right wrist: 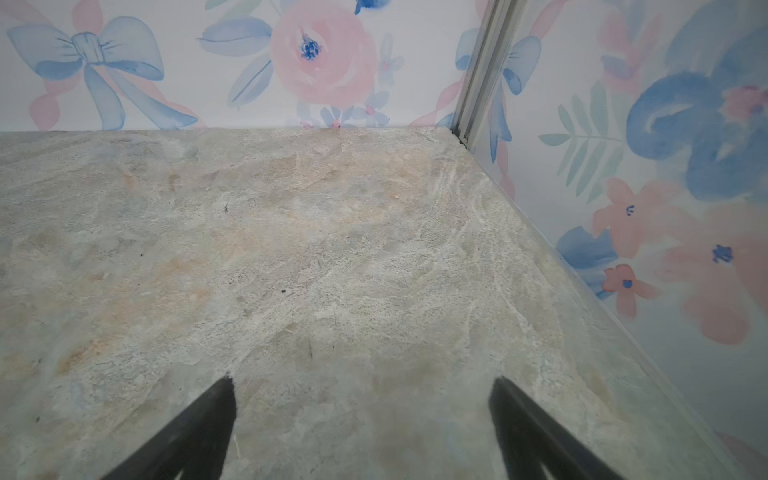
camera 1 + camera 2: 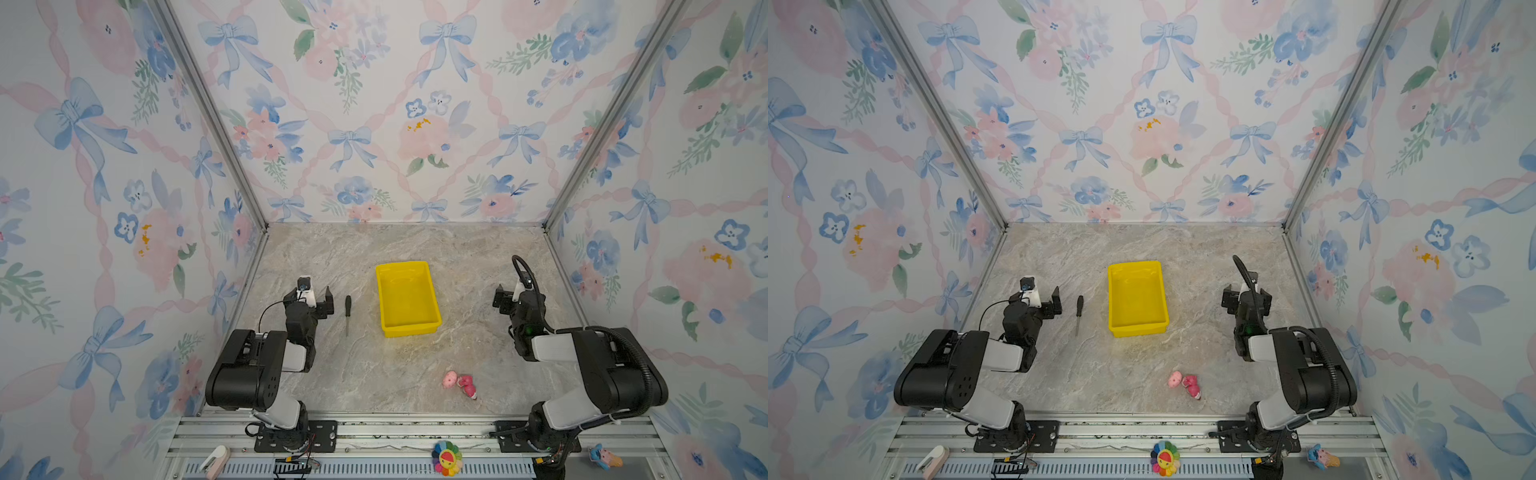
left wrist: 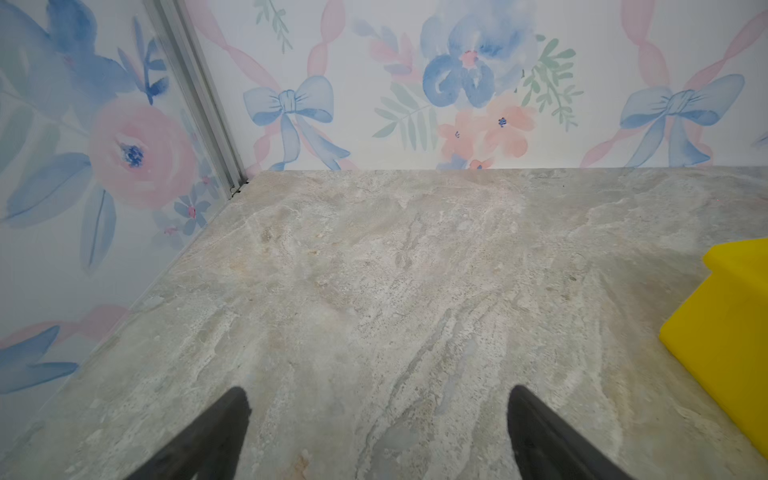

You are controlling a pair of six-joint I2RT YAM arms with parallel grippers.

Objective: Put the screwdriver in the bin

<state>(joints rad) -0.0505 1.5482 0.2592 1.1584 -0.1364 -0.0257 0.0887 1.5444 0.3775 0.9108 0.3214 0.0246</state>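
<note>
The screwdriver (image 2: 347, 313) (image 2: 1079, 312) lies flat on the marble table, black handle toward the back wall and thin shaft toward the front. It is between my left gripper (image 2: 310, 296) (image 2: 1036, 296) and the yellow bin (image 2: 411, 330) (image 2: 1138, 330), close to the gripper's right finger. The bin stands mid-table with nothing inside it. In the left wrist view my left gripper (image 3: 376, 399) is open over bare table, with a corner of the bin (image 3: 727, 332) at the edge. My right gripper (image 2: 517, 293) (image 2: 1246, 296) (image 1: 361, 390) is open and holds nothing, right of the bin. Neither wrist view shows the screwdriver.
A small pink toy (image 2: 461, 384) (image 2: 1185, 384) lies near the table's front, right of centre. Wallpapered walls close in the back and both sides. On the front rail sit a rainbow flower toy (image 2: 446, 457), a blue toy (image 2: 604, 457) and a white object (image 2: 216, 457).
</note>
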